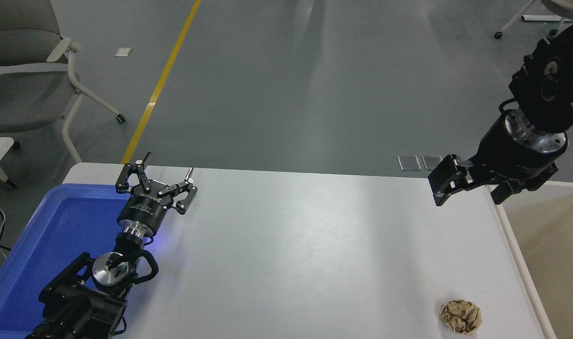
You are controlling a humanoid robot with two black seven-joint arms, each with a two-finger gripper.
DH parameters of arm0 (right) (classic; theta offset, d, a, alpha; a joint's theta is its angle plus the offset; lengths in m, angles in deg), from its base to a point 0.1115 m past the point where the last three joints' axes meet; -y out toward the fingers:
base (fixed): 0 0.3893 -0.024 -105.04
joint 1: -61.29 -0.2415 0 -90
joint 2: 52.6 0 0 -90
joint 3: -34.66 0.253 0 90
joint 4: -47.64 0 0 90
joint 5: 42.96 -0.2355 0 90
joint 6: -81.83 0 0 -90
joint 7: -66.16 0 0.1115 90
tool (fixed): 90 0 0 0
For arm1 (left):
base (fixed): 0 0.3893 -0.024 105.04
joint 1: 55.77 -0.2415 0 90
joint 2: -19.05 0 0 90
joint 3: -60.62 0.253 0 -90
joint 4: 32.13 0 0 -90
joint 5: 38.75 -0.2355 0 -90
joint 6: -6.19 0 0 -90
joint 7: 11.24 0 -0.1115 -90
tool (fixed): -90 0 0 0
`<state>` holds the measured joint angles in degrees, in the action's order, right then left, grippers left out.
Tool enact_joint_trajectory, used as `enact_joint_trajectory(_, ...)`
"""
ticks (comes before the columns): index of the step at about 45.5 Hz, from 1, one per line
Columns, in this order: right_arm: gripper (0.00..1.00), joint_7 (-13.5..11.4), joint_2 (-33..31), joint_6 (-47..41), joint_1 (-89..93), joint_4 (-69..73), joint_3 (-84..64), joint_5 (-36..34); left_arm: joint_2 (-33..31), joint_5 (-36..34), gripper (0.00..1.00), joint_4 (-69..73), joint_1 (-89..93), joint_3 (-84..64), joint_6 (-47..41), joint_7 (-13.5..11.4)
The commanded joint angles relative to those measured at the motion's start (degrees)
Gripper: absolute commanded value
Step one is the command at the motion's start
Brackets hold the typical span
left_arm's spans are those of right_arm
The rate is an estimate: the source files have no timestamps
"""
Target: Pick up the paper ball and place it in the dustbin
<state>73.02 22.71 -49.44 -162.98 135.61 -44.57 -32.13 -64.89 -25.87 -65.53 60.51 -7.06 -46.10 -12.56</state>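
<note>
Crumpled tan paper ball, smooth matt white table, glossy blue plastic tray, cream plastic dustbin

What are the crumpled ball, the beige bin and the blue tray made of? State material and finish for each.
Crumpled tan-brown ball: paper, matte, shown by sharp creases. Cream-beige rectangular bin: probably plastic, smooth, with a thick moulded rim. Bright blue shallow tray: likely plastic, slightly glossy, with rounded moulded edges.
</note>
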Motion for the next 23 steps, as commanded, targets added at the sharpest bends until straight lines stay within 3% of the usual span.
enact_joint_trajectory(1,1.0,0.0,0.0,0.1,0.4,0.0,0.0,0.0,0.0,0.0,0.99,0.0,0.0,0.0,0.0,0.0)
enact_joint_trajectory(23,1.0,0.0,0.5,0.1,1.2,-0.3,0.0,0.0,0.0,0.0,0.99,0.0,0.0,0.0,0.0,0.0)
